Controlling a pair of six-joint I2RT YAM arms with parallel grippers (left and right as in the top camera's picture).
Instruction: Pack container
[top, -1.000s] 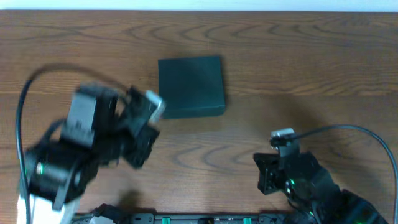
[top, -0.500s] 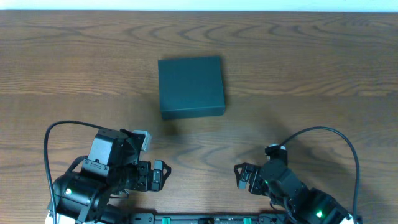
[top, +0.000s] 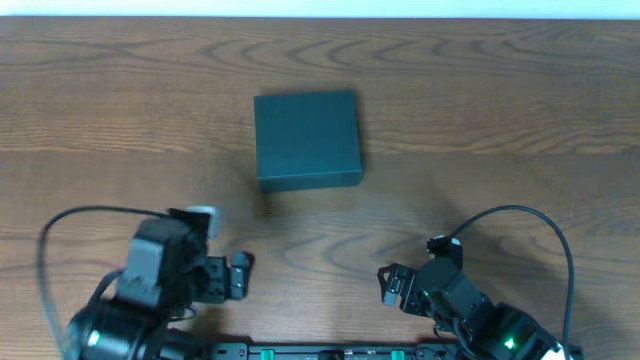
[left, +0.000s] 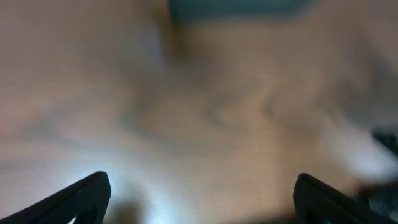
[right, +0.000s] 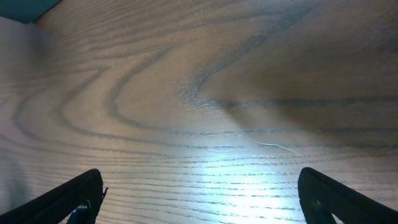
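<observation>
The container (top: 307, 138) is a dark teal box with its lid down, resting on the wooden table (top: 480, 120) a little left of centre. My left gripper (top: 240, 275) sits low at the front left, well short of the box, open and empty. My right gripper (top: 386, 285) is at the front right, also open with nothing in it. The left wrist view is blurred; the container (left: 239, 7) shows as a teal strip at the top, far beyond the left gripper (left: 202, 199). In the right wrist view only a corner of the container (right: 25, 7) shows, and the right gripper (right: 200, 199) is over bare wood.
A black cable (top: 540, 225) loops from the right arm over the table's front right. A rail with green parts (top: 330, 352) runs along the front edge between the two arms. No other objects show on the table.
The left arm has pulled back from beside the box to the front left and is still moving. The right arm moved left toward the middle, then held still.
</observation>
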